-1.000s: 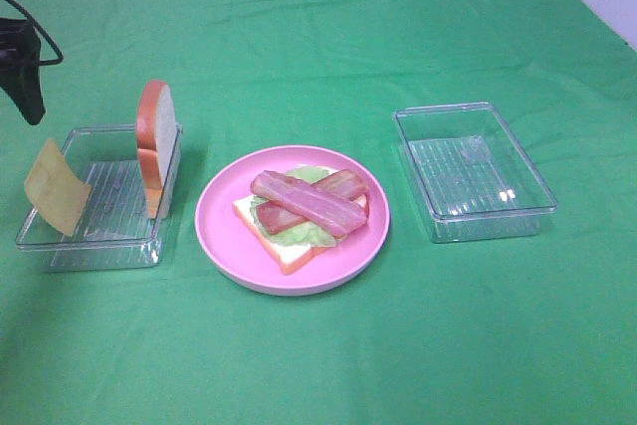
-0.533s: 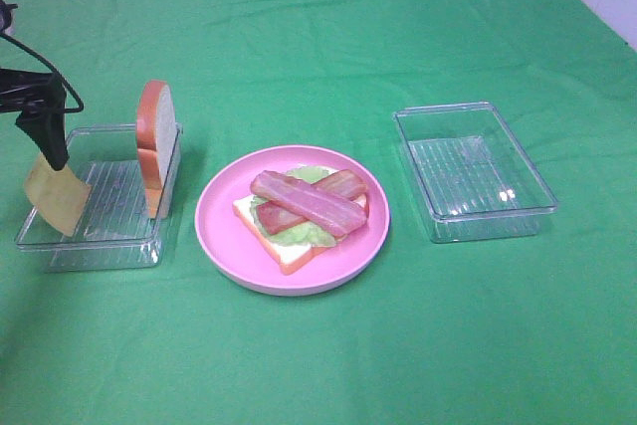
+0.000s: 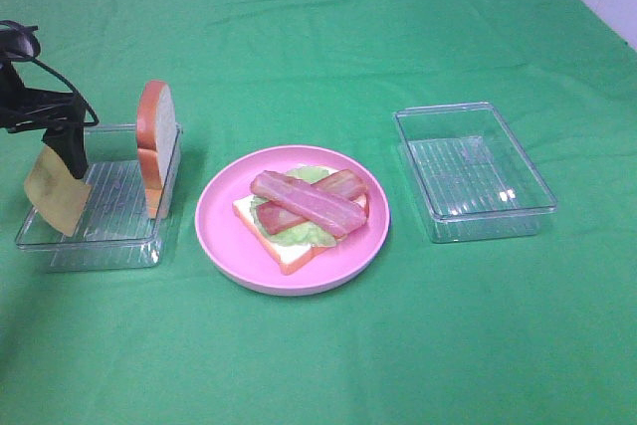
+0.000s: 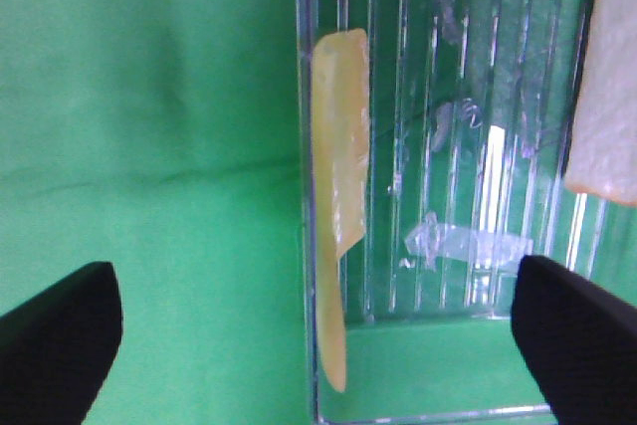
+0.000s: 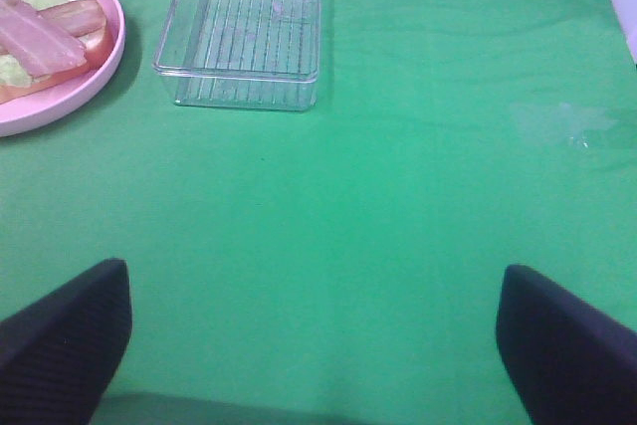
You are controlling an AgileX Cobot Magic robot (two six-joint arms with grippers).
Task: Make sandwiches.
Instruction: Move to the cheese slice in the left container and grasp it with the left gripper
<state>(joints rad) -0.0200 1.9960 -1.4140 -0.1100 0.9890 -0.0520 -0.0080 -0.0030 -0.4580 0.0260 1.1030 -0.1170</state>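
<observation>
On the plate (image 3: 219,236) bread (image 3: 289,251), lettuce (image 3: 299,234) and crossed bacon (image 3: 307,201) are sitting stacked, so the cheese step is running: the left gripper (image 4: 317,320), jaws wide, is straddling the cheese (image 4: 340,171) leaning in the tray (image 3: 100,246), needing only to close.

Left tool (image 3: 68,151) covers the cheese (image 3: 55,196) top — right-hand bread (image 4: 609,97) cut off.

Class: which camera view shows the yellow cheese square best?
The exterior high view: the cheese square shows its broad face, leaning in the left tray. The left wrist view shows it edge-on between the open left hand. The right wrist view misses it.
</observation>
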